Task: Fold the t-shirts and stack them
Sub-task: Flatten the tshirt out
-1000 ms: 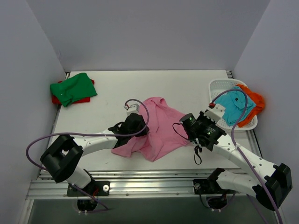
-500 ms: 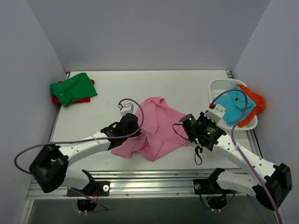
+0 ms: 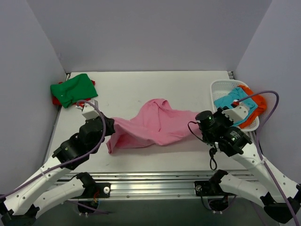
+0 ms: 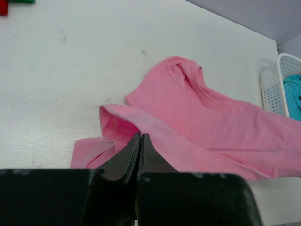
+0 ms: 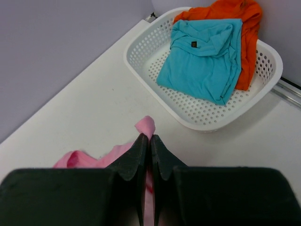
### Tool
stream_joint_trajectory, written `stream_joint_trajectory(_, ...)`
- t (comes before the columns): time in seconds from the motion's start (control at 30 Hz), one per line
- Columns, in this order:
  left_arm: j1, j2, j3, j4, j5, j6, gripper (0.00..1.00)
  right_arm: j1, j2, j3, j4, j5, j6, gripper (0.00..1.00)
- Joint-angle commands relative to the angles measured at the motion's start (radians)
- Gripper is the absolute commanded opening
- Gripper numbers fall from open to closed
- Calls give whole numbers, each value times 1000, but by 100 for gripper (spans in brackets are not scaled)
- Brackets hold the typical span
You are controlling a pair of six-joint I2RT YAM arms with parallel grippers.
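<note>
Since a second ago the two arms have drawn apart, the left swinging out to its own side and the right toward the basket. The cloth that lay bunched between them is now pulled into a long band.

The worktop (image 3: 141, 89) carries everything. The pink t-shirt (image 3: 155, 126) is the biggest thing on it, lying at mid-depth with its long axis running left to right. Its collar humps toward the far side, and a loose flap sags at its near left corner.

The left end effector (image 3: 111, 128) is clenched on the shirt's left end; the left wrist view shows pink cloth pinched between its closed jaws. The right end effector (image 3: 196, 128) is clenched on the right end, with a pink tip poking out past its jaws in the right wrist view. The shirt thus lies inward from each end effector, and each arm has the end nearer to it. Any spreading, I judge, must work along that axis.

The white basket (image 3: 218, 87) stands at the right edge. It holds the teal t-shirt (image 3: 233, 101), with the orange t-shirt (image 3: 257, 101) draped over its rim. The green t-shirt (image 3: 73, 88) sits at the far left corner on the red t-shirt (image 3: 55, 100), of which only an edge shows.
</note>
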Motion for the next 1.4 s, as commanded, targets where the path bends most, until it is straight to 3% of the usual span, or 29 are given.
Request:
stream_joint_trajectory(0.0,-3,-90,65,-139,-115,47,2,10,-44,89,-90,98,10,0)
stream_joint_trajectory(0.13,-18,-189,103,-175,-166,53,2,11,-103,173,-93,118,-33,0)
stream_joint_trajectory(0.37,-18,-252,171,-135,-189,105,2,11,-284,207,215,30,-295,0)
stream_joint_trajectory(0.6,-17,-325,189,51,-177,214,2,5,-413,187,589,-248,-596,0)
stream_joint_trajectory(0.63,-17,-327,215,86,-165,246,2,4,-409,208,617,-344,-649,0)
stream_joint_trajectory(0.77,-17,-319,281,212,-55,344,2,-7,-351,286,772,-625,-726,0)
stream_joint_trajectory(0.97,-15,-284,345,363,56,406,2,-13,-231,401,899,-837,-736,0)
stream_joint_trajectory(1.07,-14,-273,355,411,50,426,2,-15,-194,429,947,-837,-731,0)
stream_joint_trajectory(1.23,-15,-201,373,446,-88,484,2,-15,-1,585,898,-641,-781,0)
stream_joint_trajectory(1.37,-14,-114,304,632,-125,602,2,-15,168,618,964,-482,-887,0)
